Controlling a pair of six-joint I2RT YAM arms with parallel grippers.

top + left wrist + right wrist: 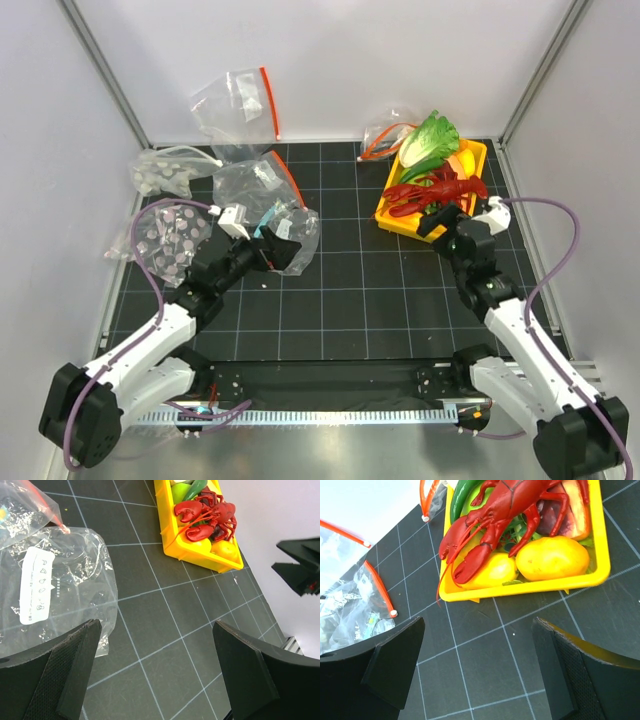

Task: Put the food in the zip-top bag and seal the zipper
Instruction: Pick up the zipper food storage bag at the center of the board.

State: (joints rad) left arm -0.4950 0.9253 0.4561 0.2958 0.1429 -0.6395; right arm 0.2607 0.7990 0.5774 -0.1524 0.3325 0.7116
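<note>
**Now: food (435, 150) just ahead of right tool (477, 672), zip-top bag (75, 580) at left tool (155, 675)**

Right tool hangs spread, nothing between its fingers, just short of the yellow tray (520, 589). The food sits in that tray: a yellow piece (552, 557) at the near wall, lettuce (433, 140) at the far end, red lobster (505, 510) sprawled across on top. Right arm is clearly nearer. Left tool, also spread and empty, hovers at the bag's edge. The bag lies flat on the tabletop (165, 630), well apart from the tray. Likely reach: forward, around the lobster.
</note>
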